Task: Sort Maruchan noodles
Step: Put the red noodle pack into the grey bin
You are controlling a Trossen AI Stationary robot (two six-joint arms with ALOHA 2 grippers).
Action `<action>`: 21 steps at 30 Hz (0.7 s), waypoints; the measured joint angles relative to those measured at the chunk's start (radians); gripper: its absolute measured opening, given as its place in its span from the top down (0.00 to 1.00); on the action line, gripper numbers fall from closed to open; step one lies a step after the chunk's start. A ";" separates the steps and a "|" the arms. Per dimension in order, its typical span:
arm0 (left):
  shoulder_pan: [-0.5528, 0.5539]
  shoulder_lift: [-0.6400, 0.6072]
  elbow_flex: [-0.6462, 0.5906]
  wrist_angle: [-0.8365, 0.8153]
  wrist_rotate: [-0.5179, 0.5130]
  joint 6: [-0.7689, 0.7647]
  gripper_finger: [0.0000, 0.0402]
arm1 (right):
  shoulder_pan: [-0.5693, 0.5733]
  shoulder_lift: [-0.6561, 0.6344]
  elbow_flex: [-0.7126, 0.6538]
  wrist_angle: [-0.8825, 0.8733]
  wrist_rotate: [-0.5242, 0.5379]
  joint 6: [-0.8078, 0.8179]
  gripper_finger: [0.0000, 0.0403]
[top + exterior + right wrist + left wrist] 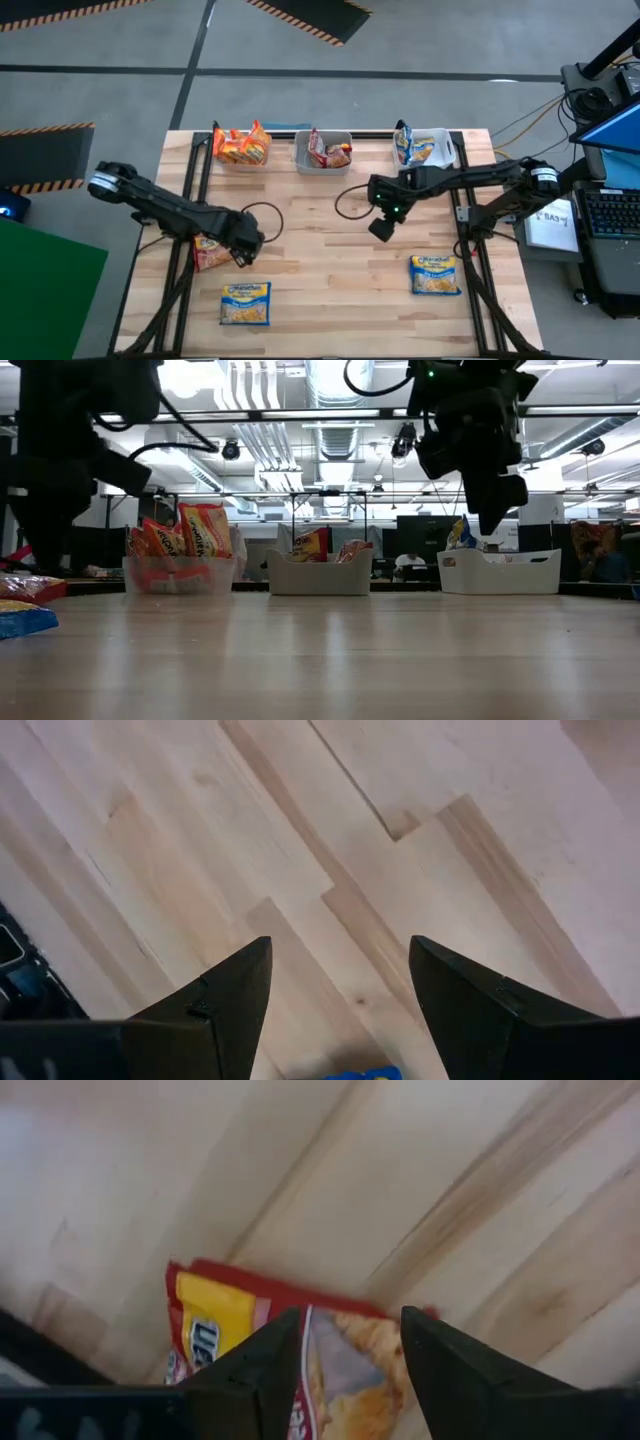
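Note:
A red Maruchan packet [207,251] lies flat on the table near its left edge and shows in the left wrist view [230,1315]. My left gripper [240,254] is open, and its fingers [270,1350] stand over the packet's near part. Two blue-and-yellow packets lie flat toward the near edge, one on the left [245,303] and one on the right [435,275]. My right gripper [382,228] is open and hangs well above the table's middle [492,510], over bare wood. A sliver of blue packet [360,1073] shows between its fingers. My left gripper's open fingers come down slanting over the red packet [340,1350], one on each side of its middle. I cannot tell whether they touch it. The packet lies flat on the table.
Three bins stand along the far edge: a clear one with orange packets [243,148], a grey one with red packets [323,152], and a white one with blue packets [425,148]. Bare wood [330,290] lies between the two arms. Black frame rails [470,250] run along both sides.

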 joint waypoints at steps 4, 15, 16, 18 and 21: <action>-0.007 0.025 0.000 -0.107 0.004 -0.049 0.64 | 0.011 0.000 0.000 -0.002 0.000 -0.001 0.44; -0.015 0.022 0.000 -0.158 0.001 -0.097 0.69 | 0.011 -0.001 0.000 0.068 0.000 -0.001 0.44; -0.019 0.022 0.000 -0.164 0.001 -0.105 0.70 | 0.011 -0.001 0.000 0.084 0.000 -0.001 0.44; -0.031 0.022 0.000 -0.188 0.013 -0.126 0.70 | 0.011 -0.001 0.000 0.125 0.000 -0.001 0.44; -0.055 0.021 0.000 -0.213 0.024 -0.155 0.72 | 0.011 -0.001 0.000 0.170 0.000 -0.001 0.44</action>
